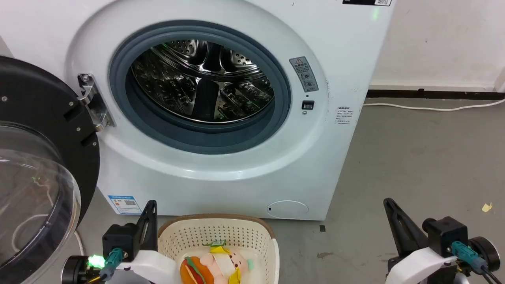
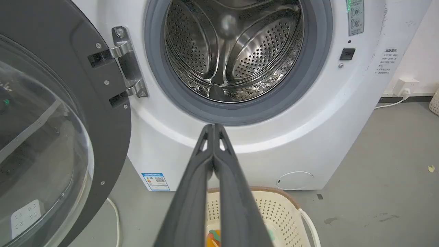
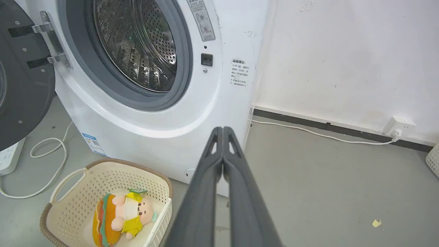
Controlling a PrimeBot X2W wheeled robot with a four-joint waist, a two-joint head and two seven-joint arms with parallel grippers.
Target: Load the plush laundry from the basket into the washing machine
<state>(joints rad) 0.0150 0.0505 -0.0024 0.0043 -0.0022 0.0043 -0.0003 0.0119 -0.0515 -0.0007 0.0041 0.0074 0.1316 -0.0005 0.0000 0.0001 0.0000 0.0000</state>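
Gaping wide, a white front-loading washing machine (image 1: pixel 236 177) shows its shiny perforated steel drum (image 1: pixel 205 79) behind a grey rubber ring (image 1: pixel 197 139). Its black-rimmed, clear domed door (image 1: pixel 39 157) is swung out on a metal hinge (image 1: pixel 92 102) to the robot's left. A cream perforated plastic basket (image 1: pixel 221 232), brown-rimmed and round-cornered, sits on the grey floor (image 1: pixel 414 157) just in front of the machine, below the drum's mouth. Inside it lie the plush toys (image 3: pixel 120 219): a soft, pink-faced doll in a yellow top, face up, beside an orange-and-green hot dog. The doll's long axis runs across the basket, hot dog to the robot's left, doll's head to the right. The left claw (image 2: pixel 213 126) hovers just beside the basket's left rim, closed tight and holding nothing. The right claw (image 3: pixel 223 129), likewise closed and empty, hangs well apart to the right. A white cable (image 3: pixel 308 132) trails along the wall (image 3: pixel 343 51) to a socket (image 3: pixel 398 126). A power strip (image 3: pixel 8 156) lies near the door, and a yellow scrap (image 1: pixel 487 207) rests on the floor.
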